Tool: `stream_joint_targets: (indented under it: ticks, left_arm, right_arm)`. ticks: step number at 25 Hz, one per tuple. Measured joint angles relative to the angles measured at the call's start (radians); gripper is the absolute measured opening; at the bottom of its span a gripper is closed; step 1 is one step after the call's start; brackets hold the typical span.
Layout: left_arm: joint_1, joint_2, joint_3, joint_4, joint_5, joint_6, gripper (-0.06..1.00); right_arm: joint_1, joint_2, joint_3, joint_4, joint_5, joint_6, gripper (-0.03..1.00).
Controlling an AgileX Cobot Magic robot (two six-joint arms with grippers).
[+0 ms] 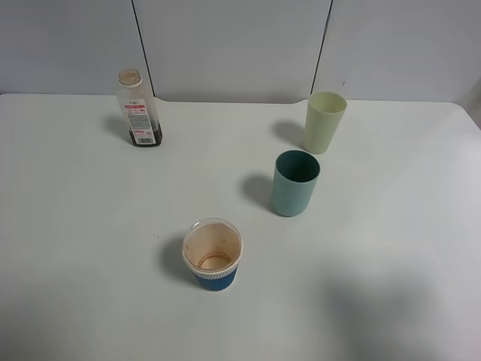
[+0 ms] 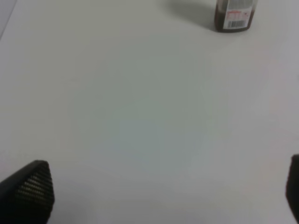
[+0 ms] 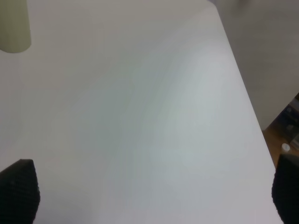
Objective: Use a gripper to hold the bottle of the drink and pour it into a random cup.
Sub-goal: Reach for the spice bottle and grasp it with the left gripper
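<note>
A: Grip state?
B: Both released, empty: left gripper (image 2: 161, 191), right gripper (image 3: 153, 189).
A: Where's the bottle (image 1: 140, 109)?
B: Upper left of overhead frame, upright, drink (image 1: 146, 138) low inside. The teal cup (image 1: 294, 184) sits right of centre.

The left pincer (image 2: 163, 189) hangs with its dark fingertips (image 2: 32, 189) spread wide over the white bench (image 2: 140, 102), well apart from the bottle (image 2: 235, 18) holding dark drink (image 2: 220, 22).

The white table (image 1: 90, 226) carries four upright items, none touching: bottle (image 1: 139, 109) at far left, pale yellow-green tumbler (image 1: 325, 122) at far right, teal cup (image 1: 294, 183) near the tumbler on its camera side, and blue ribbed paper cup (image 1: 213, 254) nearest the camera.
</note>
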Motion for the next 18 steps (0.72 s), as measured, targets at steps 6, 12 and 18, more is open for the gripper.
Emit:
stream_joint_targets:
  ticks: [6,12,18]
  left_arm:
    - [0.000,0.000,0.000,0.000,0.000,0.000,0.98]
    - [0.000,0.000,0.000,0.000,0.000,0.000,0.98]
    - [0.000,0.000,0.000,0.000,0.000,0.000,0.98]
  right_arm:
    - [0.000,0.000,0.000,0.000,0.000,0.000,0.99]
    - [0.000,0.000,0.000,0.000,0.000,0.000,0.99]
    - [0.000,0.000,0.000,0.000,0.000,0.000,0.99]
